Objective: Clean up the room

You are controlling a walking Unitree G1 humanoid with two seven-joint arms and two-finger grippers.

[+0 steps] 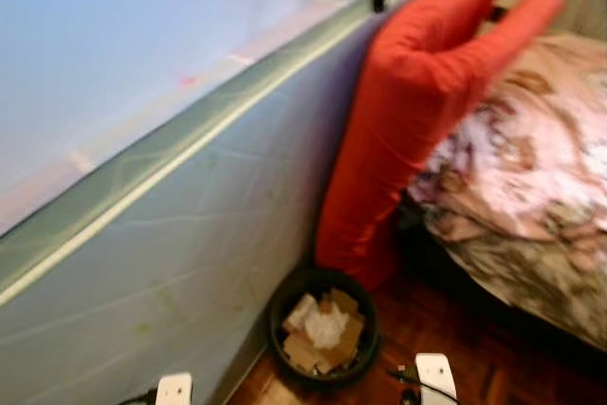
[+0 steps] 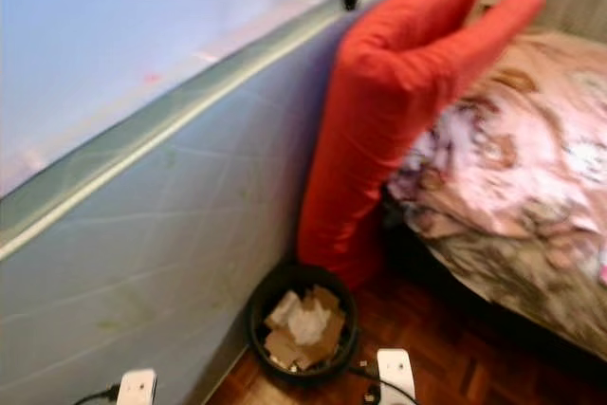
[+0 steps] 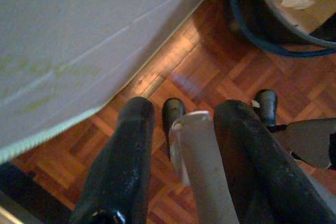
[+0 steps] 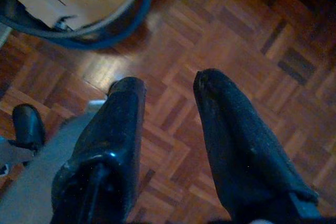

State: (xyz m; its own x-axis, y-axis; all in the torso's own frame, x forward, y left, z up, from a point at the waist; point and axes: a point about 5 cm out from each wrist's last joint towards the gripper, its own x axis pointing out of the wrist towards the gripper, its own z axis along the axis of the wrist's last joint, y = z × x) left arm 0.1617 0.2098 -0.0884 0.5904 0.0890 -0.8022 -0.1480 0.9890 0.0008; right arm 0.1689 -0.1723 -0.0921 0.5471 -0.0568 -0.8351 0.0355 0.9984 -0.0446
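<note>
A round black bin [image 1: 278, 318] stands on the parquet floor against the mattress, at the foot of a red cushion [image 1: 408, 111]. It holds cardboard pieces [image 1: 308, 350] and crumpled white paper [image 1: 327, 326]. Both arms hang low at the bottom of the eye views. My left gripper [image 3: 184, 109] is open above the floor, beside the mattress, with the bin [image 3: 247, 19] a little way off. My right gripper [image 4: 170, 82] is open over bare parquet, with the bin's rim [image 4: 113, 27] close ahead of its fingertips. Neither gripper holds anything.
A pale mattress [image 1: 190, 234] with a green edge stands on its side along the left. A bed with a floral duvet [image 1: 531, 168] fills the right, and dark parquet [image 1: 493, 358] lies between it and the bin. The eye views are blurred.
</note>
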